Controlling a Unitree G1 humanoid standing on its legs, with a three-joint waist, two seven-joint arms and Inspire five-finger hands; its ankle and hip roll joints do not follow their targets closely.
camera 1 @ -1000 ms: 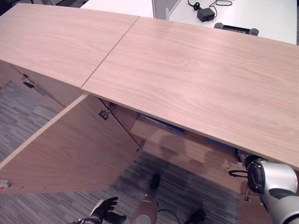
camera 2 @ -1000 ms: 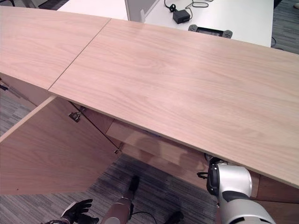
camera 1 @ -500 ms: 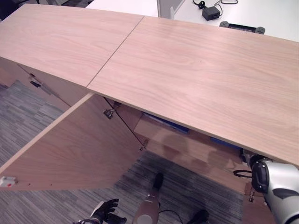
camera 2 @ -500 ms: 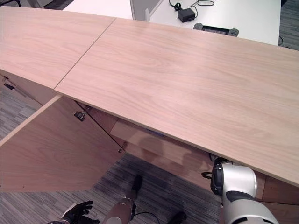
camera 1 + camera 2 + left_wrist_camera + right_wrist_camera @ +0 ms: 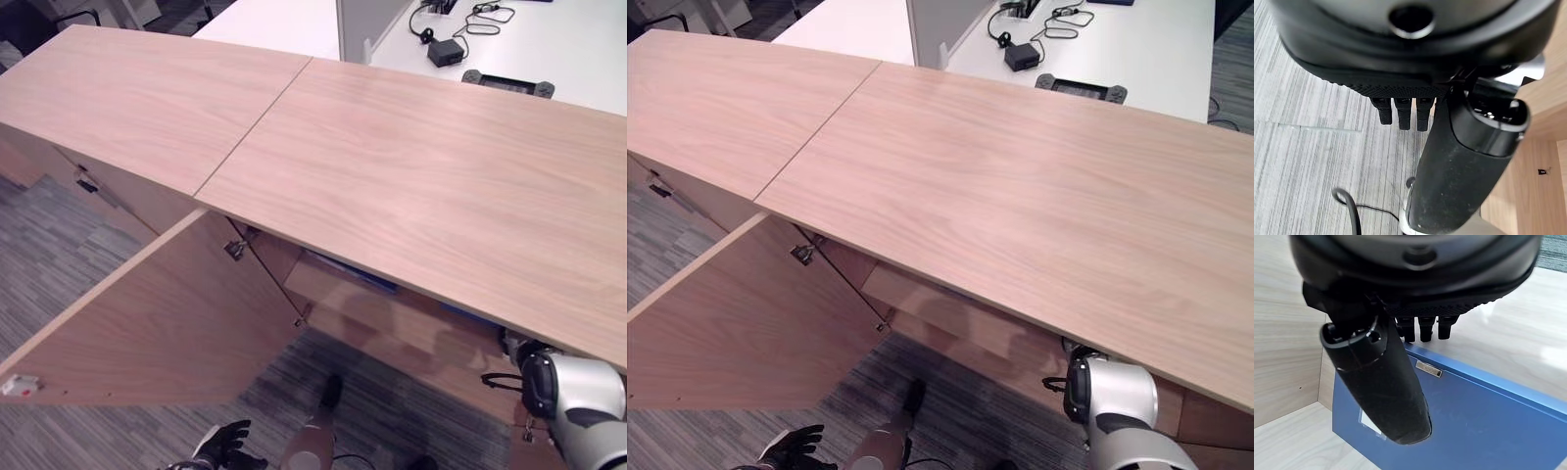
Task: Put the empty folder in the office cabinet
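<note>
Blue folder (image 5: 1484, 416) sits on the cabinet shelf (image 5: 1298, 450), but we judge it yet to be grasped. Right hand (image 5: 1400, 279) hovers just beside it, fingers (image 5: 1422, 328) relaxed, gripping nothing. Left hand (image 5: 223, 446) idle, spread, lower left. Cabinet door (image 5: 167, 323) open; closing possibly remains.

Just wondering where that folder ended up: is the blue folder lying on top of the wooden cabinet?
No, the blue folder sits inside the cabinet, on its wooden shelf, by the right hand.

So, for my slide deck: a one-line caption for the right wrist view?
Right hand inside the wooden cabinet, thumb over the blue folder on the shelf.
</note>
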